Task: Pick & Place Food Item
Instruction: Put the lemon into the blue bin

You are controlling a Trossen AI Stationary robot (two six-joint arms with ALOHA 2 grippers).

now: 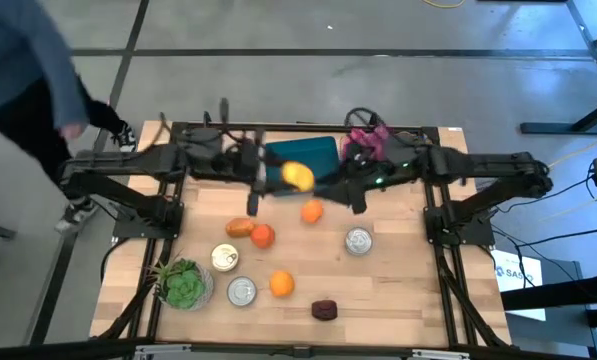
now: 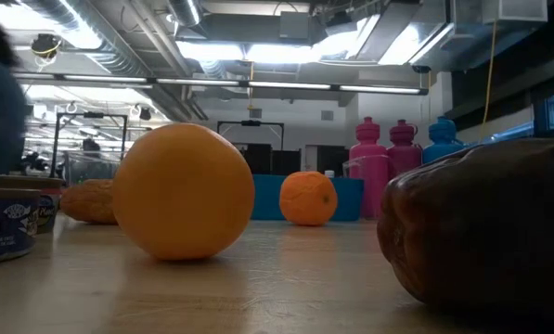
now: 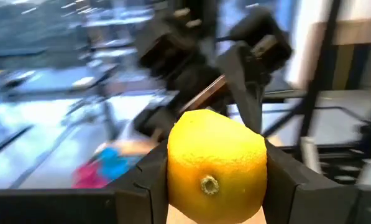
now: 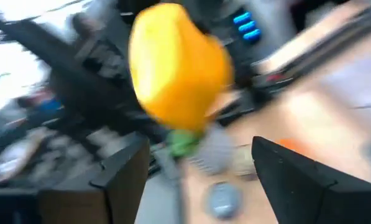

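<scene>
- High view: left gripper clamps a yellow lemon in mid-air, at near edge of teal bin, back-centre of table
- Left wrist view: fingers flank the fruit both sides; grip looks secure
- Right gripper spread wide, holding nothing, just beside the lemon
- Advice: carry fruit fully over bin w/o tilt, lower before letting go; keep right arm clear
- Bin contents: looks empty, mostly in view between arms
- Cans, oranges lie loose on table
</scene>
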